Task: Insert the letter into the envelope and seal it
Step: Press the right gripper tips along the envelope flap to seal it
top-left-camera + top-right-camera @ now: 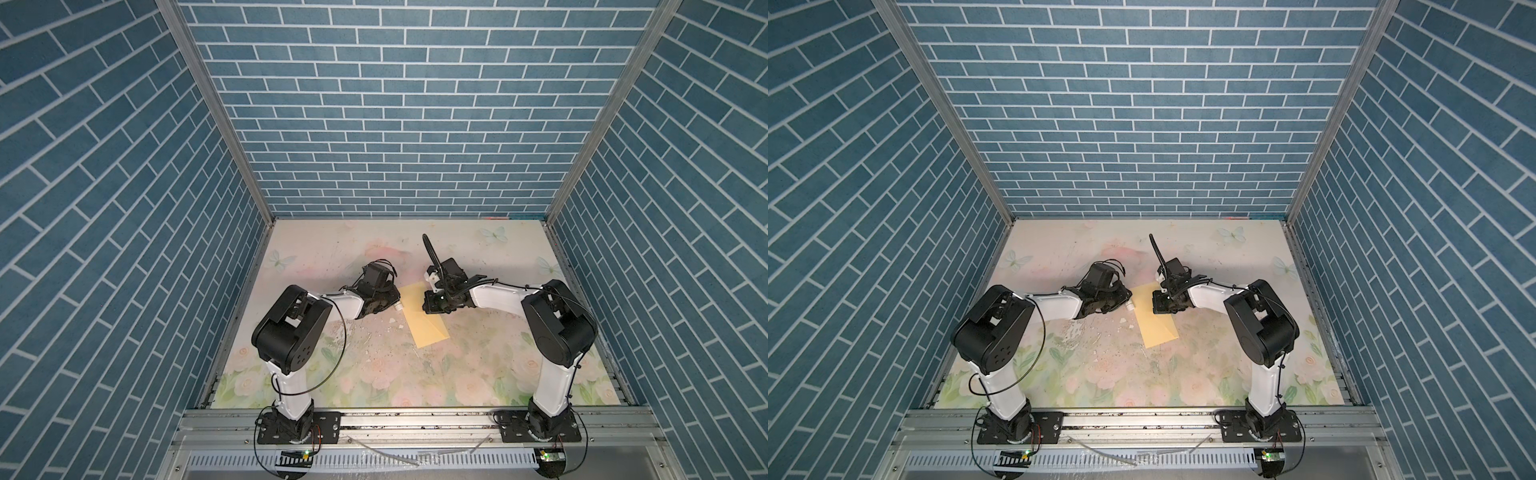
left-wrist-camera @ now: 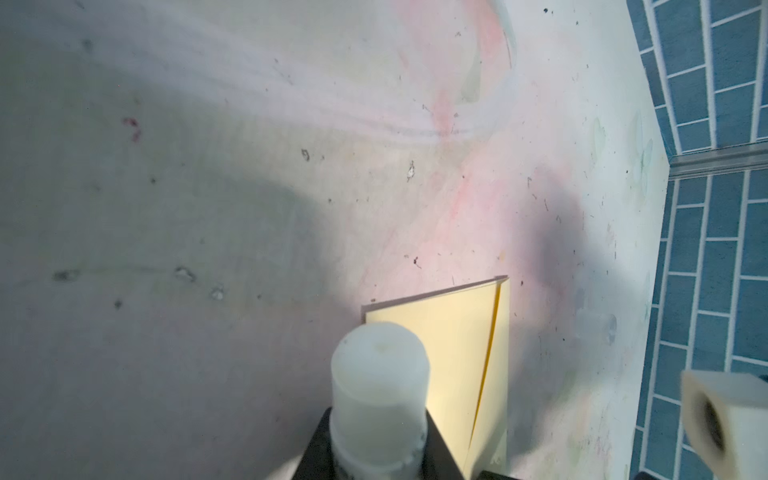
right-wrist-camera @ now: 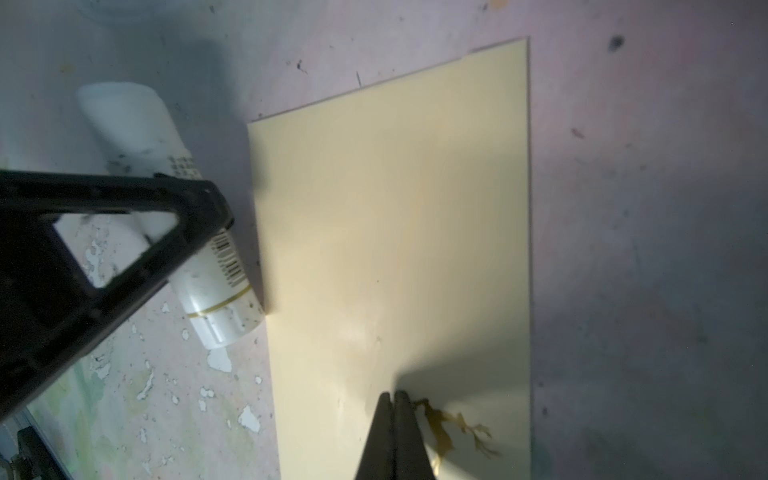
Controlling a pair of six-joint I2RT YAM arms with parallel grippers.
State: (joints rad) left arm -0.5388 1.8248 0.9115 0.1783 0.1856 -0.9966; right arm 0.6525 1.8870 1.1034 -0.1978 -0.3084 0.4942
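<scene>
The yellow-tan envelope (image 1: 426, 320) (image 1: 1156, 326) lies flat mid-table between both arms. My left gripper (image 1: 390, 305) (image 2: 380, 455) is shut on a white glue stick (image 2: 380, 390) (image 3: 216, 291). The stick lies tilted just beside the envelope's left long edge (image 3: 259, 232). My right gripper (image 1: 428, 306) (image 3: 394, 395) is shut with nothing in it. Its tips are over the envelope (image 3: 395, 216) next to a small dark squiggle mark (image 3: 453, 432); whether they touch the paper I cannot tell. A raised fold edge (image 2: 488, 357) runs along the envelope. The letter shows in no view.
The floral table mat (image 1: 374, 374) is strewn with white flakes (image 3: 249, 417) near the envelope. Blue brick walls (image 1: 415, 124) close in the back and both sides. A white block (image 2: 727, 419) on the right arm hangs close to the envelope's far side.
</scene>
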